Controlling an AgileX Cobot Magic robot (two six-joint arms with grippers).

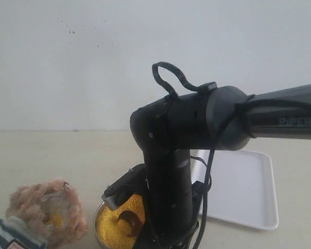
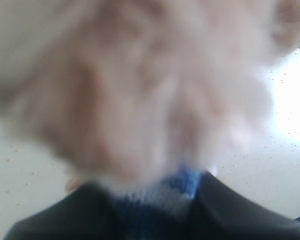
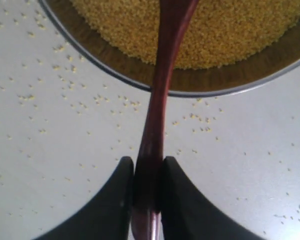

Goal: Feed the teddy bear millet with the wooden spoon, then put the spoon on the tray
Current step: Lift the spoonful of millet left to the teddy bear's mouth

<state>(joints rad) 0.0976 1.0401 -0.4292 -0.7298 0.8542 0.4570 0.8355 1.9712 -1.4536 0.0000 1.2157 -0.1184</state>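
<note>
The teddy bear (image 1: 46, 210) lies at the near left, its striped shirt at the frame's corner. It fills the left wrist view as a blurred fluffy mass (image 2: 140, 90). My left gripper (image 2: 151, 189) is shut on its blue-and-white shirt. Down at the metal bowl (image 1: 99, 215) of millet (image 1: 111, 225) reaches my right arm (image 1: 168, 187). The wooden spoon (image 1: 130, 220) has its bowl end in the grains. In the right wrist view my right gripper (image 3: 148, 167) is shut on the spoon's handle (image 3: 160, 90), which crosses the rim (image 3: 115, 75) into the millet (image 3: 230, 30). The white tray (image 1: 243, 192) lies to the right.
Loose millet grains (image 3: 65, 110) are scattered over the pale tabletop around the bowl. A plain white wall stands behind the table. A black cable (image 1: 207, 176) hangs from the right arm in front of the tray's left edge.
</note>
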